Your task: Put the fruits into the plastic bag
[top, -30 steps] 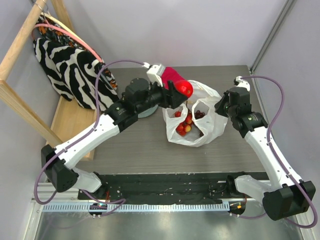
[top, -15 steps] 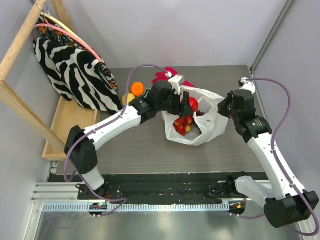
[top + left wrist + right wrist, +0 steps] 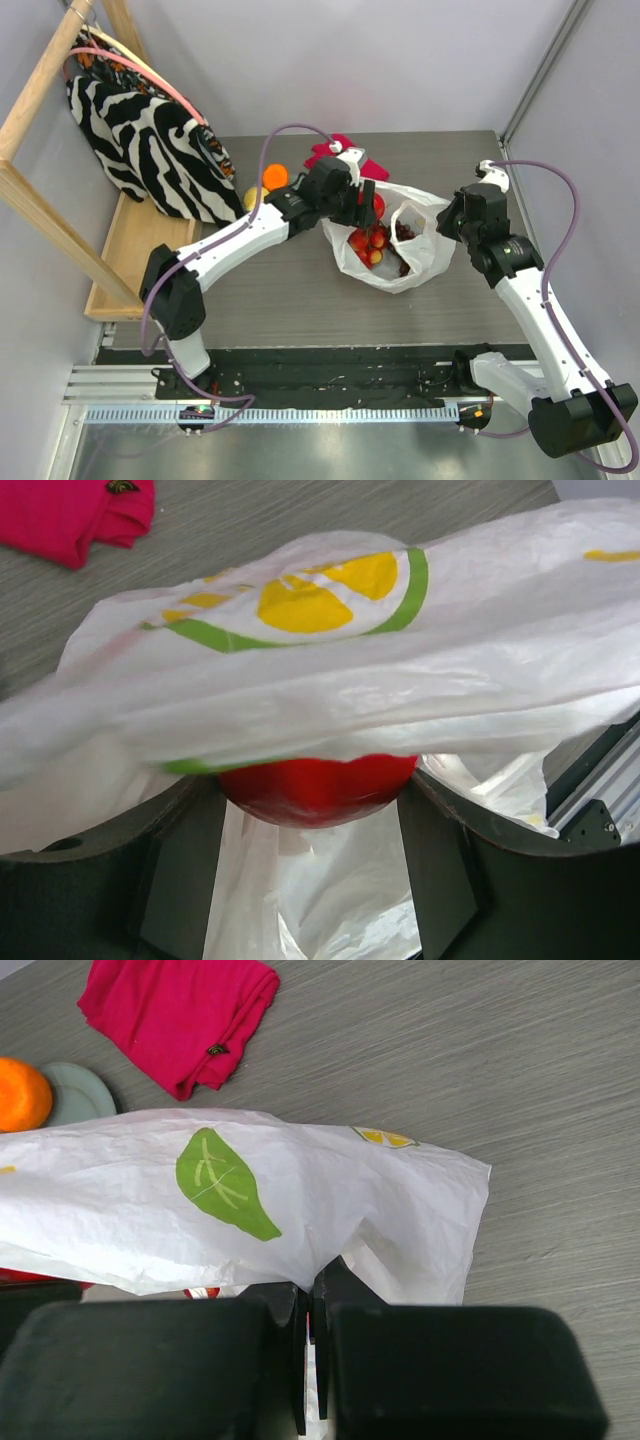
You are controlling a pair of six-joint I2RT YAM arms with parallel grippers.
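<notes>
White plastic bag (image 3: 412, 262) holding red-yellow fruits (image 3: 368, 246) and grapes (image 3: 405, 232), left claw (image 3: 370, 203) gripping red apple (image 3: 318, 792) at its mouth, right claw (image 3: 308, 1305) pinching its rim

The plastic bag (image 3: 330, 680) was translucent white, printed with yellow lemon slices ringed in green and a green leaf; the apple (image 3: 318, 788) was glossy red and the small fruits (image 3: 368, 247) red and yellow. The cloth (image 3: 180, 1015) was crimson, the orange (image 3: 20, 1093) bright orange, the plate (image 3: 85, 1090) pale grey-green. The clothing on the hangers bore black-and-white zebra stripes, and the table (image 3: 520, 1070) was grey with fine grain.
</notes>
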